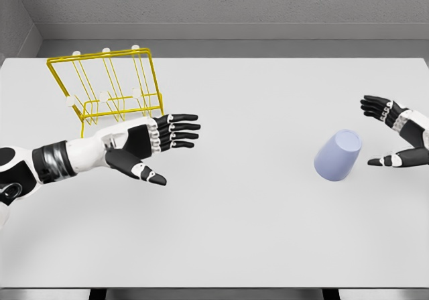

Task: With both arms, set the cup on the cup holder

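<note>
A pale lavender cup [338,155] stands upside down on the white table, right of the middle. My right hand [383,134] is open just to its right, fingers spread toward the cup without touching it. The yellow wire cup holder [107,86] with white-tipped pegs stands at the back left. My left hand [171,146] hovers open in front of the holder's right end, fingers stretched to the right, thumb low, holding nothing.
The white table [255,233] spans the whole view, with its front edge near the bottom. A grey wall runs behind its far edge.
</note>
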